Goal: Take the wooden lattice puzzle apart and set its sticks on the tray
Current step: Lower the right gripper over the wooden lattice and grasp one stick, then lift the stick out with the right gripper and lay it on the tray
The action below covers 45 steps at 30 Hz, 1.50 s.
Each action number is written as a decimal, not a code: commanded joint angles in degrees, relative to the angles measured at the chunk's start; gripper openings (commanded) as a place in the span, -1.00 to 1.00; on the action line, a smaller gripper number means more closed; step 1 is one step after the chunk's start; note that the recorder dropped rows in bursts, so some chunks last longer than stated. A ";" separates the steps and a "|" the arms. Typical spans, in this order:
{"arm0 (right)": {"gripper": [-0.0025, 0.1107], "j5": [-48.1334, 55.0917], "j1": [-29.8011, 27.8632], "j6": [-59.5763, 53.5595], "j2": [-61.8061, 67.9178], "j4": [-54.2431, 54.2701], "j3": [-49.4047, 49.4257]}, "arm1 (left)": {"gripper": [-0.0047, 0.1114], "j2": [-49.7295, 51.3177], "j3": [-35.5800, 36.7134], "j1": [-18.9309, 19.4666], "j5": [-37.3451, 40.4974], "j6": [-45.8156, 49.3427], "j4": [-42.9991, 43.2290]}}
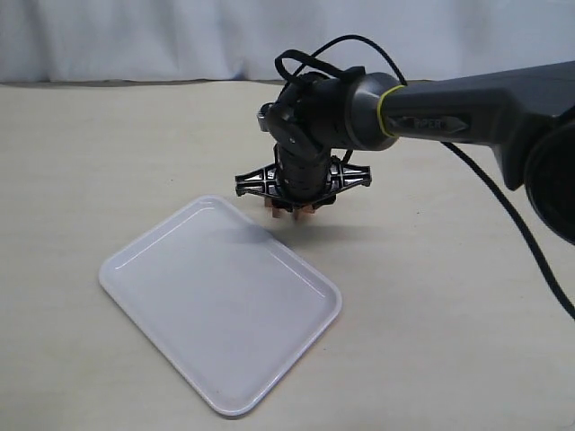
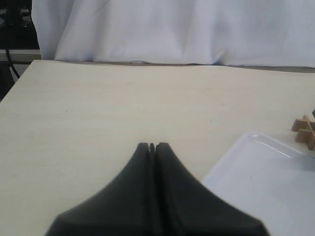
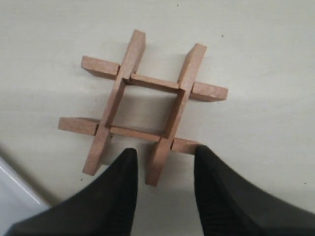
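The wooden lattice puzzle (image 3: 145, 105) lies assembled flat on the table, four reddish-brown sticks crossed in a hash shape. My right gripper (image 3: 165, 155) hovers open just over it, its two black fingers (image 3: 123, 167) straddling the end of one stick (image 3: 160, 164). From outside, the right gripper (image 1: 292, 208) covers most of the puzzle (image 1: 305, 211), just past the far corner of the white tray (image 1: 162, 296). My left gripper (image 2: 152, 146) is shut on nothing, high over the table; the puzzle (image 2: 305, 132) and the tray (image 2: 266, 187) lie off to its side.
The right arm (image 1: 449, 108) reaches in from the right with a black cable (image 1: 512, 215) trailing over the table. A white cloth backdrop (image 1: 135, 36) closes off the far edge. The tray holds nothing.
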 commanded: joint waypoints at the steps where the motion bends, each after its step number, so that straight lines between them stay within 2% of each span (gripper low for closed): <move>1: -0.32 -0.07 0.05 1.14 -0.06 -1.08 -0.03 | -0.92 -0.07 0.20 -0.44 -0.49 -0.23 0.05; 15: -0.88 -1.21 0.05 1.03 0.02 -2.84 1.96 | -0.92 -0.07 0.20 -0.44 -0.49 -0.23 0.05; 32: -0.88 -0.35 0.05 -1.99 -6.07 -3.68 1.96 | -0.92 -0.07 0.20 -0.44 -0.49 -0.23 -0.06; 35: -0.88 -1.00 0.62 -5.65 -7.91 -4.01 1.96 | -0.92 -0.07 0.20 -0.44 -0.49 -0.23 -0.06; 41: -0.88 -3.40 5.65 -15.67 -9.28 -7.38 1.96 | -0.92 -0.07 0.20 -0.44 -0.49 -0.23 -0.06; 45: -0.88 -8.71 11.74 -20.18 -9.28 -7.26 3.35 | -0.92 -0.07 0.20 -0.44 -0.49 -0.23 -0.06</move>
